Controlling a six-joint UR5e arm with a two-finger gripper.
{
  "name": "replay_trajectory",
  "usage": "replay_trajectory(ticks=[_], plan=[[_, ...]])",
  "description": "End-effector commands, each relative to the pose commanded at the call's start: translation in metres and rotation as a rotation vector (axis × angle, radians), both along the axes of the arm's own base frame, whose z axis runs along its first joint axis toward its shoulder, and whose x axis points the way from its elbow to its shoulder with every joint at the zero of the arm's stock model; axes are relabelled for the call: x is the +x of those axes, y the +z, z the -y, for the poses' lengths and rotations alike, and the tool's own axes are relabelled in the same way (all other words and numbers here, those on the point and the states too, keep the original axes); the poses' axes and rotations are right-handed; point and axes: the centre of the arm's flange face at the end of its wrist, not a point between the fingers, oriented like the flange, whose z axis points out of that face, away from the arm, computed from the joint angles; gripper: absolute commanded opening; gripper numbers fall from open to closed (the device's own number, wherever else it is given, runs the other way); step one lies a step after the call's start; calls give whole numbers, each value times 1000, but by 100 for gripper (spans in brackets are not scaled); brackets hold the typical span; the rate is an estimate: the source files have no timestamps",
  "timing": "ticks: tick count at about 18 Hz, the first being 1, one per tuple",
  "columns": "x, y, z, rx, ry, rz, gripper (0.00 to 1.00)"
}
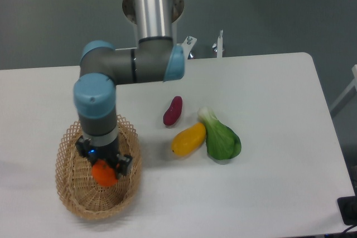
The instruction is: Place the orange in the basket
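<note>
One orange [104,174] is held clamped in the hand [104,165] over the wicker basket [72,193] at the left of the tabletop [279,110]. Rightward, well apart, a purple sweet potato [173,111], yellow mango [188,139] and green bok choy [221,138] are laid.

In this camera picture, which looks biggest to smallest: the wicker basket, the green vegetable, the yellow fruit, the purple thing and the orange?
1. basket
2. green vegetable
3. yellow fruit
4. purple thing and orange look about alike; the gripper hides part of the orange, so I won't rank them.

Top of the orange [104,174] behind the pincer [104,165]; basket [72,193] middle behind both.
</note>
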Motion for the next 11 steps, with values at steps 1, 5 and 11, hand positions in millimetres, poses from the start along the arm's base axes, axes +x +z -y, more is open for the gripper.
replay_trajectory(ticks=[1, 5, 11], plan=[[1, -3, -1, -3, -2, 1, 68], [9, -15, -4, -21, -8, 11, 68], [10, -28, -5, -38, 0, 20, 71]])
